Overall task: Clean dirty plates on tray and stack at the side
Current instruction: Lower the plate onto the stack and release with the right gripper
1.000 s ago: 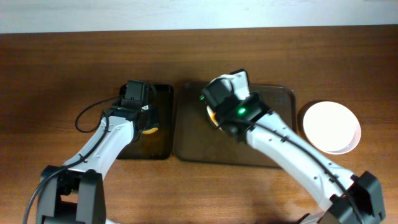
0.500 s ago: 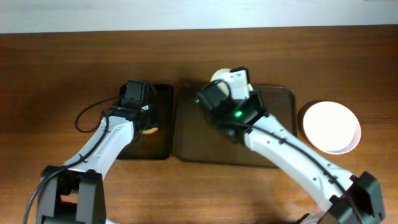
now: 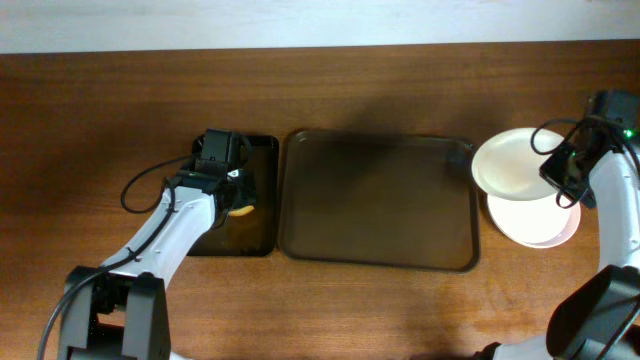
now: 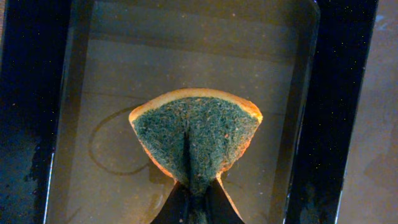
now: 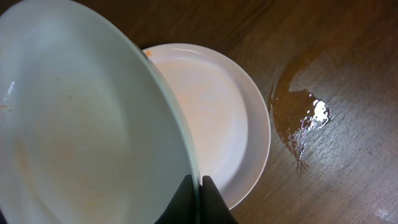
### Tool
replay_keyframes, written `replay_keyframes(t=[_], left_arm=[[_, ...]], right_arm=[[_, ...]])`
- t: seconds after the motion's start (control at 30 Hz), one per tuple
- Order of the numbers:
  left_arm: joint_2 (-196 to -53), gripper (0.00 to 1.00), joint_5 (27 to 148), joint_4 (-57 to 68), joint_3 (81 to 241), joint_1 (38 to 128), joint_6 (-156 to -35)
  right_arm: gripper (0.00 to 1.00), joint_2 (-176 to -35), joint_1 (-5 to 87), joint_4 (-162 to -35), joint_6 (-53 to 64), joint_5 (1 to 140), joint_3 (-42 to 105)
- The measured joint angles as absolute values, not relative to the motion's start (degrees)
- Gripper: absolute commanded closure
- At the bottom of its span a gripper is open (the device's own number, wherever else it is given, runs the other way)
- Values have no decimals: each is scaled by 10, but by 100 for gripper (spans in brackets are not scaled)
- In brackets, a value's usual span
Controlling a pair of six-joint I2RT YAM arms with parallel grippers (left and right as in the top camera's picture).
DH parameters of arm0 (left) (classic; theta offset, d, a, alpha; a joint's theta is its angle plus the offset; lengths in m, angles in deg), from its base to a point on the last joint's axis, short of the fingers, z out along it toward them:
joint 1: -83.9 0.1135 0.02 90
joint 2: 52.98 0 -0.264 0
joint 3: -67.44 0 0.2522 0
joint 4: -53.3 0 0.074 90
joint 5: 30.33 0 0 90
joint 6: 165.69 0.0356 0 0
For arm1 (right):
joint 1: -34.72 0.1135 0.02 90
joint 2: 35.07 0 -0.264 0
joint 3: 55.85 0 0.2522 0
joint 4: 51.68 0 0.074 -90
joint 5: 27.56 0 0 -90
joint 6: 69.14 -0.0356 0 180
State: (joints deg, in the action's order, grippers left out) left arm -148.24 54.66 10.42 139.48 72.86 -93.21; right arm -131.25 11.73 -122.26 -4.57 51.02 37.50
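The dark brown tray [image 3: 380,200] lies in the middle of the table with nothing on it. My right gripper [image 3: 562,172] is shut on the rim of a wiped white plate [image 3: 508,162] and holds it tilted above a white plate [image 3: 540,225] lying on the table to the right of the tray. In the right wrist view my jaws [image 5: 199,186] pinch the held plate [image 5: 87,124], with the lower plate [image 5: 217,118] behind it. My left gripper [image 3: 238,200] is shut on a green and orange sponge [image 4: 196,134] over the small black tray [image 3: 262,150].
The small black tray [image 4: 336,93] holds shallow murky water. A wet patch [image 5: 298,115] lies on the wood just beside the lower plate. A black cable [image 3: 140,185] loops left of my left arm. The table's pale far edge [image 3: 300,20] runs along the top.
My right arm has carried the plate from the left part of the brown tray over to the right, above the plate beside the tray. The left arm has not moved.
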Motion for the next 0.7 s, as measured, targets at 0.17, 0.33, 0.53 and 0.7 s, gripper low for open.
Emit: replay_keyframes(t=[0.17,0.33,0.53,0.7], left_arm=[[-1482,100,547,104,1395,729,-932],[-1482,100,547,104,1395,729,-932],[-1482,100,547,104,1395,729,-932],[-1482,100,547,102,1395,729,-932]], right_arm=[[96,-1319,93,-1232,-45,512,375],[69,-1319,71,-1238,-45,512,375],[77,-1319,65,-1237,24,624,375],[96,-1319,125,-1207,227,778,375]])
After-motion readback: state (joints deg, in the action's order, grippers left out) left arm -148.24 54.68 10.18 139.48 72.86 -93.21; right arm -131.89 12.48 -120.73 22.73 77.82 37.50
